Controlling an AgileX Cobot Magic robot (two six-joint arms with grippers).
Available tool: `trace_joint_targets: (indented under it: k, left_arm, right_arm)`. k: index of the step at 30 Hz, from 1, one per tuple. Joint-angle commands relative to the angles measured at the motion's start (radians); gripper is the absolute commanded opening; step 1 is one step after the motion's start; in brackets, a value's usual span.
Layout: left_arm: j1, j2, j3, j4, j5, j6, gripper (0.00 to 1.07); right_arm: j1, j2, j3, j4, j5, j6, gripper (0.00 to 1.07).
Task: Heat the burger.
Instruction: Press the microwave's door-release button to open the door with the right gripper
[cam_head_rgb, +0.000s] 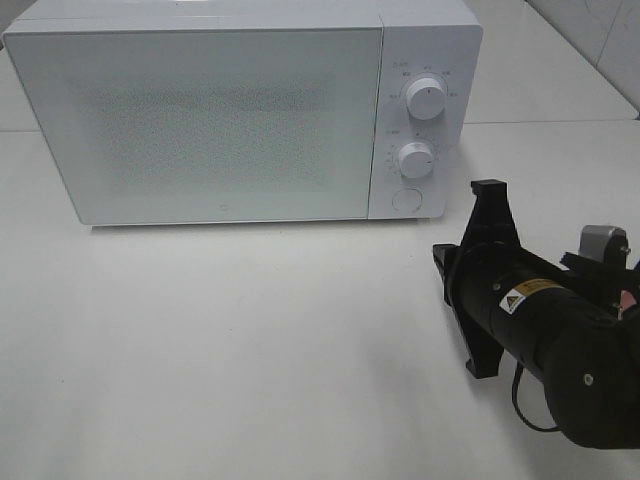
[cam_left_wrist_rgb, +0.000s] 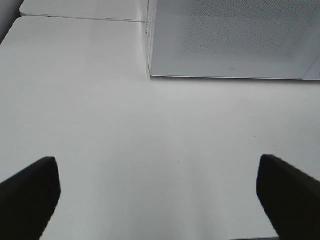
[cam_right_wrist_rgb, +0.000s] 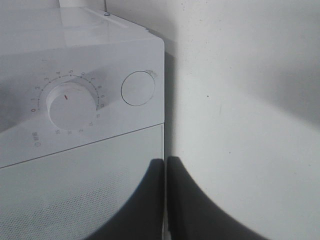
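Right arm: black tubular arm (cam_head_rgb: 545, 320) with a yellow warning sticker, low at the right of the high view.
Right gripper (cam_right_wrist_rgb: 165, 162): black jaws pressed together with nothing between them. It is rolled onto its side and aimed at the control end of the oven, near it but apart from it.
Left gripper (cam_left_wrist_rgb: 156, 165): black jaws spread wide and holding nothing. It hangs over bare worktop, well apart from the oven front it faces, and only its own wrist view shows it.
Microwave oven (cam_head_rgb: 430, 40): white and box-shaped, standing at the back of the worktop.
Door (cam_head_rgb: 200, 110): pale speckled panel, shut, with the inside hidden.
Upper dial (cam_head_rgb: 427, 100): round white knob on the control panel.
Lower dial (cam_head_rgb: 415, 160): round white knob just below it.
Round button (cam_head_rgb: 405, 199): white, flat, under the lower dial.
Worktop (cam_head_rgb: 250, 350): plain white, matte.
Burger: not seen in any view, so I cannot tell where it is.
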Motion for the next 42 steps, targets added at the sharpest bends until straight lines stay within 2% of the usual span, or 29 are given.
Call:
trace_joint_targets:
  k: [1,9,16,27,42]
  left_arm:
    - [0.003,-0.015,0.0,-0.01,-0.011,0.0,1.0]
    - [0.003,-0.015,0.0,-0.01,-0.011,0.0,1.0]
    - [0.003,-0.015,0.0,-0.01,-0.011,0.0,1.0]
    - [0.003,-0.015,0.0,-0.01,-0.011,0.0,1.0]
    - [0.003,-0.015,0.0,-0.01,-0.011,0.0,1.0]
  right_arm:
    - [-0.022,0.014,-0.022,-0.034,0.002,0.01,0.0]
    - [-0.107,0.07,-0.105,-0.093,0.056,0.01,0.0]
    - [-0.175,0.144,-0.222,-0.146,0.131,-0.004,0.0]
    - [-0.235,0.237,-0.375,-0.165,0.178,-0.056,0.0]
    - [-0.258,0.294,-0.466,-0.166,0.18,-0.084,0.0]
